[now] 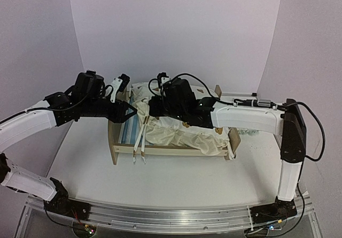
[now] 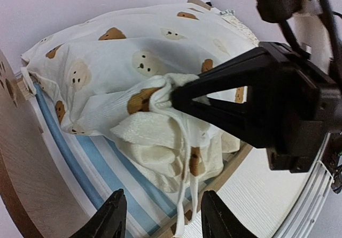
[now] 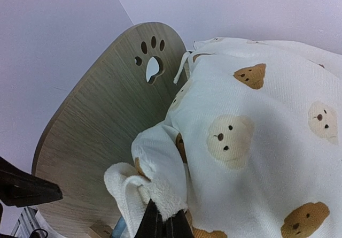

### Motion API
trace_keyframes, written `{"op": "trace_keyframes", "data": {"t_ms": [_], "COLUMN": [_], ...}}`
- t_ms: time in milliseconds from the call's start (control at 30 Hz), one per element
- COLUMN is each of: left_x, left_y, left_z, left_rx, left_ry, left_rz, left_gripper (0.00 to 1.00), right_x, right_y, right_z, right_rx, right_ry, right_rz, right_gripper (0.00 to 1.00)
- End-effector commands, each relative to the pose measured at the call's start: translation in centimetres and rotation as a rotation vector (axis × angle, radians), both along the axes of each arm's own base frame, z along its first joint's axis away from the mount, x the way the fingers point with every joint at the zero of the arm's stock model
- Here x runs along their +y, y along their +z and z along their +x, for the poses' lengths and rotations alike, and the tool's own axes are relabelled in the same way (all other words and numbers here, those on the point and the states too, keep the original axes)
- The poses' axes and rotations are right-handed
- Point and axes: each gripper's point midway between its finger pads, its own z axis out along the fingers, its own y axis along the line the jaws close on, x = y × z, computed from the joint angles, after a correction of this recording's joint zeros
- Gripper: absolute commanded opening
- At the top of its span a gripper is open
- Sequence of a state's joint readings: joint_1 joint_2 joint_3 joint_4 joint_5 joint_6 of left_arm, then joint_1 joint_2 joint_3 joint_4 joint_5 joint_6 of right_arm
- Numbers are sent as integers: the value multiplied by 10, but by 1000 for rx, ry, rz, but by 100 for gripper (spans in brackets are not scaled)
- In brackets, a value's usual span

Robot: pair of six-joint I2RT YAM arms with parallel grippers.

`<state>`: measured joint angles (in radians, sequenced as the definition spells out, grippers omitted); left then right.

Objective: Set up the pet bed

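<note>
The pet bed (image 1: 118, 148) stands mid-table, its tall headboard (image 3: 101, 115) with the paw-print cutout at the left and the low footboard (image 1: 234, 139) at the right. A cream bear-print quilt (image 1: 181, 133) lies bunched over the blue-and-white striped mattress (image 2: 101, 176). My right gripper (image 3: 164, 224) is shut on a folded corner of the quilt near the headboard, holding it lifted. Two white ties (image 2: 187, 195) dangle from that corner. My left gripper (image 2: 162, 195) hovers open well above the mattress beside the headboard, the ties hanging just beyond its fingertips (image 2: 109, 216).
The right arm (image 1: 246, 117) reaches across over the footboard end of the bed. A small pale patterned thing (image 1: 251, 132) lies on the table behind that arm, mostly hidden. White walls close in the back and both sides.
</note>
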<state>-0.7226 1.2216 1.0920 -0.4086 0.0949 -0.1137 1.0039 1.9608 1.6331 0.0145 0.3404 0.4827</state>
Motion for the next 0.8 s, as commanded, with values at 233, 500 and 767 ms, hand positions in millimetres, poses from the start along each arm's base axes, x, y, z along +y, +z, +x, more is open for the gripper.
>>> {"op": "trace_keyframes", "data": {"t_ms": [233,500,767], "left_x": [-25,-32,-28], "left_y": [-34,-55,-72], "left_z": [5,0,-5], "left_rx": [42,104,147], "left_ry": [-70,-102,-85], "left_rz": [59,77,78], "left_gripper": [45,40,33], "right_x": [-4,-3,-4], "right_y": [53,52,51], "right_z": [-3,-4,-6], "right_rx": [-51,-48,-47], "right_ry": [7,18,24], "right_rz": [134,132,129], "right_gripper": [0,0,0]}}
